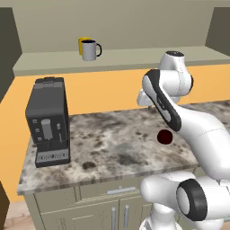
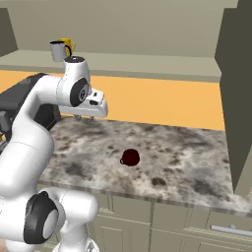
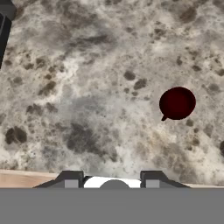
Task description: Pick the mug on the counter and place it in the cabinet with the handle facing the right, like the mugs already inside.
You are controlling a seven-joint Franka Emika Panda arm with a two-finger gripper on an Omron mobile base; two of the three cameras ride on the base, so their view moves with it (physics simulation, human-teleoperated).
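The maroon mug (image 2: 130,157) sits upright on the marble counter (image 2: 187,162), nothing touching it. From above, the mug (image 3: 177,103) is at right of centre, its small handle (image 3: 164,117) toward the lower left. In the left base view the mug (image 1: 165,137) peeks out beside my forearm. My gripper (image 2: 84,118) hangs open well above the counter, to the left of the mug and about level with it front to back; its fingertips (image 3: 70,179) stand wide apart with nothing between. In the cabinet (image 1: 134,27) the grey mug (image 1: 90,50) and yellow mug (image 1: 83,43) stand on the ledge.
A dark coffee machine (image 1: 47,121) stands at the counter's left end, its corner (image 3: 3,26) at the hand view's edge. A tall cabinet side (image 2: 237,98) bounds the counter on the right. Drawer fronts (image 1: 90,193) run below the front edge.
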